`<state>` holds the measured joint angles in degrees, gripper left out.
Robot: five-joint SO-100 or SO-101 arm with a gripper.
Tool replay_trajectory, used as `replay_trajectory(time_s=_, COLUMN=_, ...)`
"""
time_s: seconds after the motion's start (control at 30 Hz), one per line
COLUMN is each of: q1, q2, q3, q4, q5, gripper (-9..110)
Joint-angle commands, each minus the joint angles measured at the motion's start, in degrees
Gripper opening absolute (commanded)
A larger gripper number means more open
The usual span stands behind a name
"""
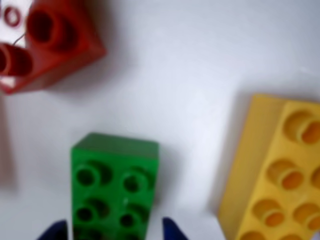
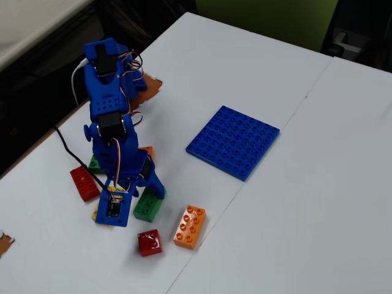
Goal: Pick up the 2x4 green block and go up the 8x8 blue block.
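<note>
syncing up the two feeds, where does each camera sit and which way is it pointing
Wrist view: rides on the arm, looking straight down at the table; green block between the two blue tips of the tool at the bottom edge, red block and yellow block nearby.
Fixed view: stands high off the table, looking down at an angle; the whole blue arm shows, with the blue plate to its right.
Shared: the green block, the small red block and the tool.

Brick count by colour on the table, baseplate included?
Green: 2, 2x4 green block, green brick behind arm
Red: 2, long red brick, small red brick
Orange: 2, orange brick, orange piece behind arm
Yellow: 1, yellow brick
Blue: 1, 8x8 blue block
Total: 8
</note>
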<state>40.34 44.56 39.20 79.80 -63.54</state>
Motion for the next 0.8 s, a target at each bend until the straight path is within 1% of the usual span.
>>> replay_trajectory(time_s=0.0, q1=0.18, q2=0.44, q3=-2.72, q4=-1.93, q5=-0.44, gripper=22)
replay_trajectory(time_s=0.33, q1=-0.7, q2=-0.18, q3=-3.52, q4=-2.81, q5=-0.18, gripper=17)
replay_trajectory(time_s=0.57, q1=-2.02, q2=0.62, q3=-3.52, q4=-4.22, q5=-0.44, gripper=0)
replay_trajectory(time_s=0.67, q1=-2.46, q2=3.69, q3=-3.52, q4=-2.64, q5=-0.44, gripper=0)
replay_trajectory(time_s=0.77, q1=-3.16, q2=9.23, q3=-3.16, q4=1.58, q5=-3.6, gripper=0)
